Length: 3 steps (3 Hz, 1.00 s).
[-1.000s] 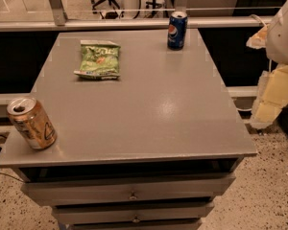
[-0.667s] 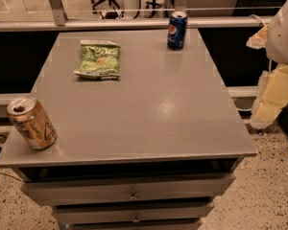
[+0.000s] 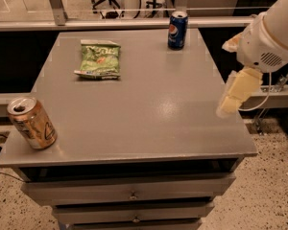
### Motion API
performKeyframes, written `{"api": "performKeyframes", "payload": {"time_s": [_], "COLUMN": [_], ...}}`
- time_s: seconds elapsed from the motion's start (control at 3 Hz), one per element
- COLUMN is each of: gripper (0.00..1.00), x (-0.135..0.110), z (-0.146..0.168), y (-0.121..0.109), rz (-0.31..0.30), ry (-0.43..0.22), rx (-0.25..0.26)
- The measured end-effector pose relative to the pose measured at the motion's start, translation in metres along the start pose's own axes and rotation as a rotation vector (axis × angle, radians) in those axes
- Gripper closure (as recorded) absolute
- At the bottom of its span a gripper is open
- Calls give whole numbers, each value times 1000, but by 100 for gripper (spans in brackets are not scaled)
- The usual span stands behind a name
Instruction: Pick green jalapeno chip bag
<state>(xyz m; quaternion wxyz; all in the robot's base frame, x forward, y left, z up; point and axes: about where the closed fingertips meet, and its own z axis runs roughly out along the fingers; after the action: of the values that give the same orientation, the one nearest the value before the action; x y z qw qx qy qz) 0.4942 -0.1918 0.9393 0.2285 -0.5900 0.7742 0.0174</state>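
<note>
The green jalapeno chip bag (image 3: 98, 59) lies flat on the far left part of the grey table top (image 3: 149, 109); it is light green with white edges and a reddish mark at its centre. My gripper (image 3: 234, 96) hangs from the white arm (image 3: 271, 35) over the table's right edge, pointing down. It is far to the right of the bag and nearer the camera, and it touches nothing.
A blue soda can (image 3: 177, 29) stands at the far edge, right of the bag. An orange-tan can (image 3: 31, 122) stands at the near left corner. The table has drawers (image 3: 133, 194) at the front. A metal rail and an office chair stand behind.
The arm and gripper have moved left, from beside the table to over its right edge. The bag and both cans have not moved.
</note>
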Motion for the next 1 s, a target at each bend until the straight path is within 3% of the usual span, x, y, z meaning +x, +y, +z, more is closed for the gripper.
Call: {"api": "performKeyframes", "payload": {"time_s": [0.33,0.67,1.0], "gripper": [0,0,0], "x": [-29,-77,-116], "z": [46,101,130], "y": [-31,-70,-86], "rz": [17,79,111], "ry": [-137,-308,-403], "rx": [1,8,7]}}
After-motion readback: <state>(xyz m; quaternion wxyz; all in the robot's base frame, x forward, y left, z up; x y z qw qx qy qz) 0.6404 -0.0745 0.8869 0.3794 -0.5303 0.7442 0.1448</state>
